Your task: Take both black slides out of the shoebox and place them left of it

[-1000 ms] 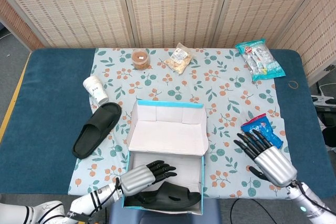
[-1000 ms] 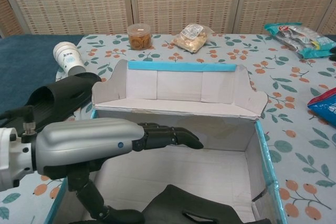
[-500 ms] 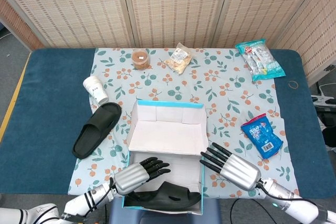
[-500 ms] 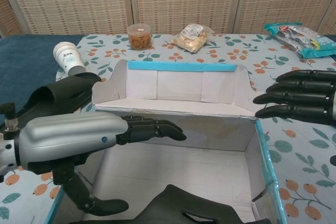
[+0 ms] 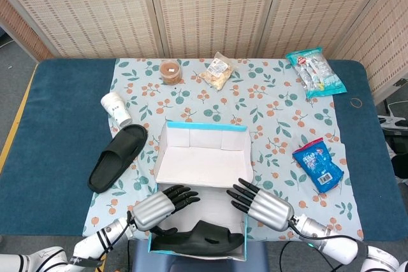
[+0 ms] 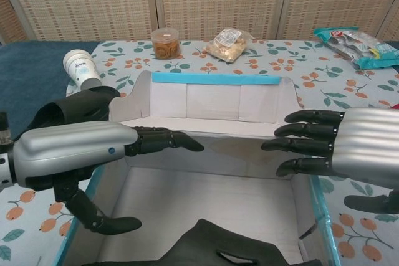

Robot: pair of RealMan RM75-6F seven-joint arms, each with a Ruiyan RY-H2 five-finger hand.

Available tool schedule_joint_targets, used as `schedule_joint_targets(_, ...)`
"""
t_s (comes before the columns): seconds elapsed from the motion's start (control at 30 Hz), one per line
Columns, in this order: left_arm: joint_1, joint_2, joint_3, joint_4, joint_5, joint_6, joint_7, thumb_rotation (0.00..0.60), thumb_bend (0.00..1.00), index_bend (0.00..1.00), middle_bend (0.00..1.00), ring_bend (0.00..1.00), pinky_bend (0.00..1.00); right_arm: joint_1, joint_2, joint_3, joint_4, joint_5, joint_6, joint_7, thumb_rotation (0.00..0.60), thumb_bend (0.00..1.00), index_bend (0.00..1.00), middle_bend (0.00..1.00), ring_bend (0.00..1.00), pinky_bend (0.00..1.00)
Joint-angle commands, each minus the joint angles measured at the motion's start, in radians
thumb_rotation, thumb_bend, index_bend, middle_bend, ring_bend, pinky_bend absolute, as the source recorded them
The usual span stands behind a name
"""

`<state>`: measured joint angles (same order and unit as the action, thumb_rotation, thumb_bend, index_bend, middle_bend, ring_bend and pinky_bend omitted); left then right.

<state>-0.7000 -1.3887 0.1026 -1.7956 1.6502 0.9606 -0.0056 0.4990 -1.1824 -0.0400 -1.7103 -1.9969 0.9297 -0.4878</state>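
One black slide lies on the patterned cloth left of the shoebox. The second black slide lies inside the box at its near end. My left hand hovers over the box's left side, fingers spread, holding nothing, thumb hanging just above the slide. My right hand hovers at the box's right wall, fingers extended toward the left, empty.
A white paper cup lies beyond the outer slide. A snack jar and a bag of snacks sit at the back. A blue packet lies right of the box, a larger packet at the back right.
My right hand has swept left from beside the blue packet to the box's right wall. My left hand has drawn back slightly toward the box's left side. The slides have not moved.
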Motion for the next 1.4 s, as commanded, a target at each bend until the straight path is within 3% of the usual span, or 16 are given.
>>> schedule_joint_targets(0.03,0.001,0.002,-0.001,0.002,0.0,0.0,0.0,0.6,0.34,0.04,0.05,0.0,0.09,0.007,-0.037,0.013,0.008,0.029,-0.016,-0.05,0.6,0.26,0.32,0.0,0.0,0.0)
schedule_joint_targets(0.27,0.01,0.008,-0.005,0.008,-0.001,0.014,-0.001,0.6,0.34,0.04,0.05,0.0,0.09,0.002,-0.12,0.043,0.056,0.095,-0.018,-0.139,0.6,0.27,0.72,0.18,0.02,0.05)
schedule_joint_targets(0.4,0.015,0.014,-0.003,0.015,0.004,0.023,-0.019,0.6,0.33,0.04,0.05,0.0,0.09,-0.009,-0.173,0.067,0.086,0.14,-0.008,-0.216,0.6,0.3,0.84,0.22,0.05,0.09)
schedule_joint_targets(0.8,0.018,0.029,-0.002,0.015,0.021,0.034,-0.046,0.6,0.33,0.04,0.05,0.0,0.09,0.054,-0.262,0.138,0.159,0.262,-0.063,-0.309,0.6,0.32,0.88,0.24,0.08,0.1)
schedule_joint_targets(0.93,0.017,0.025,-0.003,0.017,0.022,0.031,-0.049,0.6,0.33,0.04,0.05,0.0,0.09,0.094,-0.293,0.156,0.201,0.279,-0.076,-0.286,0.6,0.32,0.78,0.24,0.08,0.11)
schedule_joint_targets(1.0,0.016,0.023,-0.005,0.016,0.021,0.029,-0.048,0.6,0.33,0.04,0.05,0.0,0.09,0.106,-0.304,0.159,0.225,0.275,-0.058,-0.27,0.6,0.32,0.61,0.23,0.08,0.11)
schedule_joint_targets(1.07,0.016,0.022,-0.01,0.015,0.017,0.029,-0.045,0.6,0.33,0.04,0.05,0.0,0.09,0.106,-0.301,0.161,0.233,0.297,-0.056,-0.273,0.6,0.31,0.23,0.17,0.05,0.1)
schedule_joint_targets(1.1,0.016,0.021,-0.013,0.015,0.014,0.029,-0.044,0.6,0.33,0.04,0.05,0.0,0.09,0.104,-0.293,0.161,0.223,0.317,-0.065,-0.283,0.6,0.29,0.09,0.1,0.02,0.08)
schedule_joint_targets(1.13,0.016,0.02,-0.015,0.014,0.012,0.03,-0.043,0.6,0.33,0.04,0.05,0.0,0.09,0.102,-0.281,0.158,0.202,0.336,-0.076,-0.282,0.6,0.26,0.02,0.05,0.01,0.07)
schedule_joint_targets(1.23,0.016,0.016,-0.021,0.012,0.005,0.03,-0.039,0.6,0.33,0.04,0.05,0.0,0.09,0.1,-0.227,0.142,0.121,0.36,-0.089,-0.242,0.6,0.16,0.0,0.0,0.0,0.03)
schedule_joint_targets(1.4,0.016,0.003,-0.03,0.014,-0.007,0.024,-0.023,0.6,0.33,0.03,0.05,0.0,0.09,0.096,-0.125,0.085,0.015,0.296,-0.043,-0.091,0.6,0.07,0.0,0.0,0.0,0.01)
